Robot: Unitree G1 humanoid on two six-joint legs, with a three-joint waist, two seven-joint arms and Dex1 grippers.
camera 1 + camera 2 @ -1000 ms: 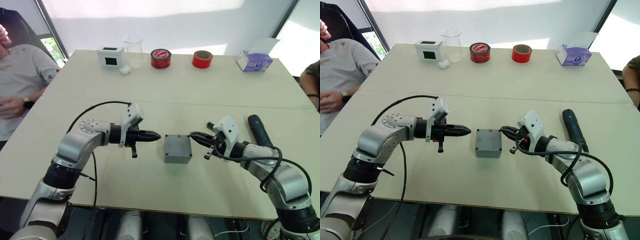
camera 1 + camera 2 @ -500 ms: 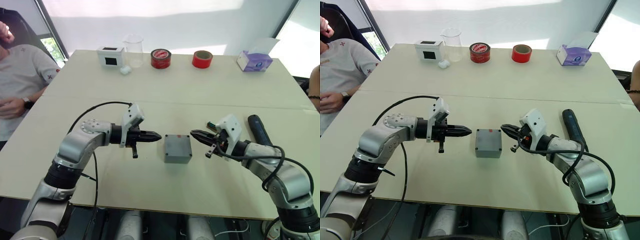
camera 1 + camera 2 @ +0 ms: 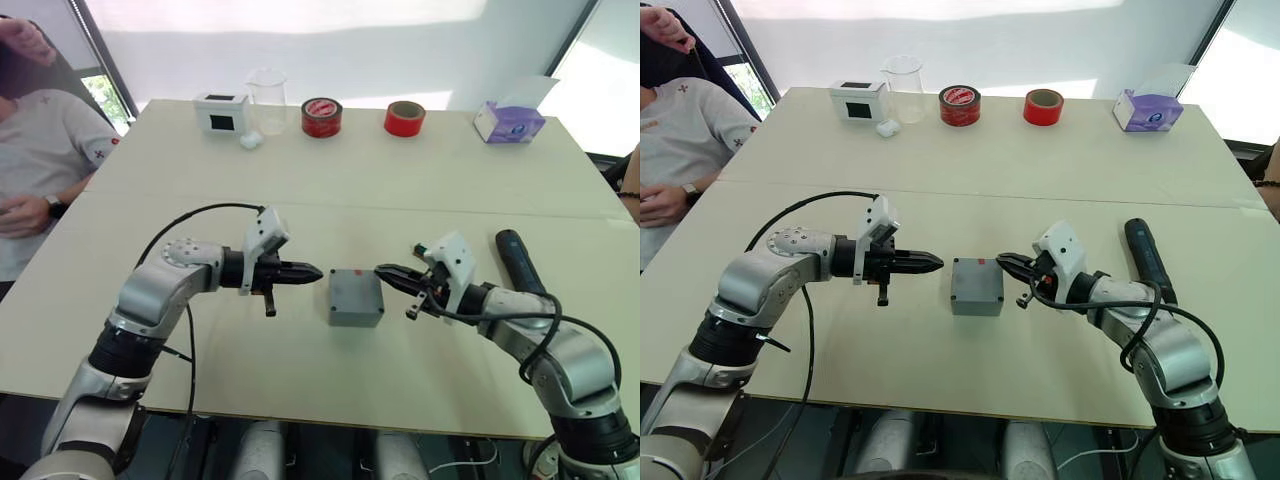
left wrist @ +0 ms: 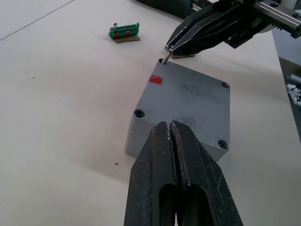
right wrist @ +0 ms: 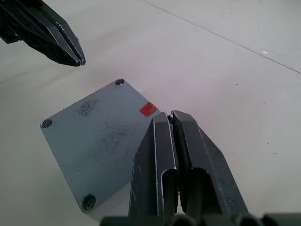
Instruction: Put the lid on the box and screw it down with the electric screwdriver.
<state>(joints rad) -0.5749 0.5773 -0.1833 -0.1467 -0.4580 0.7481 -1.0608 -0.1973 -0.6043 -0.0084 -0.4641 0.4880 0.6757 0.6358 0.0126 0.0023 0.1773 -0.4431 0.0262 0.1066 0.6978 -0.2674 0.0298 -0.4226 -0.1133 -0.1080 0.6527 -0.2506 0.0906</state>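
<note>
The bench [image 3: 300,160] carries the box [image 3: 355,296] at its middle, lid [image 4: 188,106] already on. The screwdriver [image 3: 518,260] lies untouched at right. The right claw [image 3: 386,272] has edged left since a moment ago, pinching a small screw [image 4: 166,58] over the lid's far-right corner hole; seating looks underway. The left claw [image 3: 312,271] stays closed, empty, just left of the box.
</note>
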